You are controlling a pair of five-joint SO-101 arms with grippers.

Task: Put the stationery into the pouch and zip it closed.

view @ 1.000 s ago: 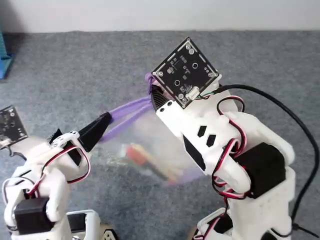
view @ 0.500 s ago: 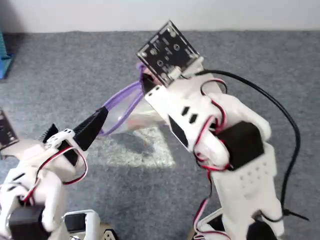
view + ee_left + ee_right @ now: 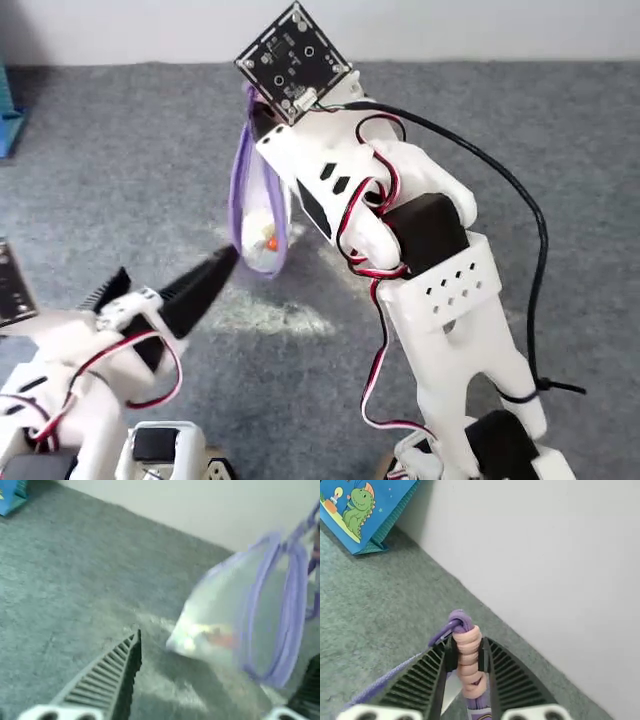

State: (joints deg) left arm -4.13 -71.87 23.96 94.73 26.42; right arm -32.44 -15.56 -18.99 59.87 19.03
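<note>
The clear pouch (image 3: pixel 262 215) with purple trim hangs upright above the grey carpet, with stationery (image 3: pixel 265 243) gathered at its low end. My right gripper (image 3: pixel 256 112) holds it from above. In the right wrist view that gripper (image 3: pixel 467 655) is shut on the pink coiled cord (image 3: pixel 468 647) below a purple knot (image 3: pixel 459 620). My left gripper (image 3: pixel 175 270) stands open just below and to the left of the pouch, touching nothing. In the left wrist view the pouch (image 3: pixel 225 605) hangs ahead of the open gripper (image 3: pixel 225 650), with the stationery (image 3: pixel 207 632) at its bottom.
Grey carpet (image 3: pixel 120 150) covers the table up to a white wall (image 3: pixel 545 555). A blue bag with a dinosaur print (image 3: pixel 360 510) stands at the far left, also seen as a blue edge (image 3: pixel 8 120) in the high view.
The left gripper let go of the pouch's end and drew back. The right arm rose and swung left, so the pouch went from stretched between both grippers to hanging straight down.
</note>
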